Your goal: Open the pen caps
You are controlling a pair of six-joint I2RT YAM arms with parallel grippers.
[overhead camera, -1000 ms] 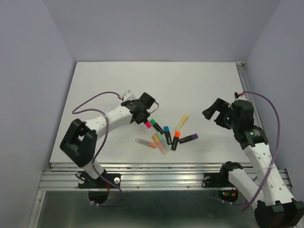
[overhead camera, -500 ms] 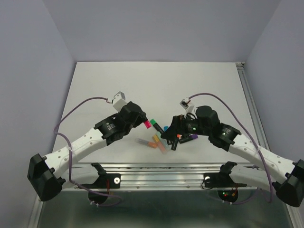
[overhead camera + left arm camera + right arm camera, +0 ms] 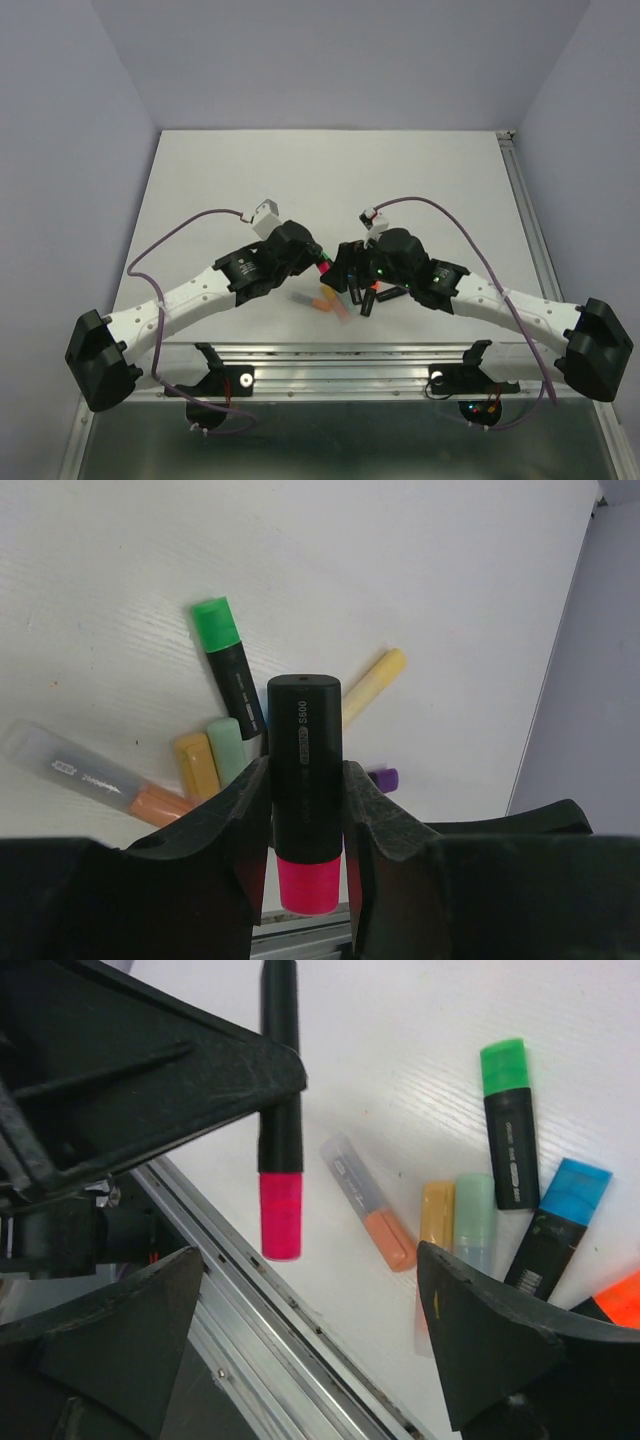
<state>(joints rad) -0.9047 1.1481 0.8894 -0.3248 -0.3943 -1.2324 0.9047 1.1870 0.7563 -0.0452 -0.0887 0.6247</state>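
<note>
Left wrist view: your left end effector (image 3: 305,790) grips the black pen (image 3: 303,720). Its pink cap (image 3: 309,885) is just ahead of your right end effector (image 3: 310,1260), whose fingers (image 3: 120,1350) are wide apart.

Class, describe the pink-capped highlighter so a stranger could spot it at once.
Over the white table, find the left arm's tool. It clamps a black highlighter by the barrel. Its pink cap is unique; the green-capped pen nearby lies loose.

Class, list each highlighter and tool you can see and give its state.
left tool: shut on the pink highlighter
pink highlighter: held, pink cap on
right tool: open, not touching the pink cap
green highlighter: lying flat, capped
blue highlighter: lying flat, capped
</note>
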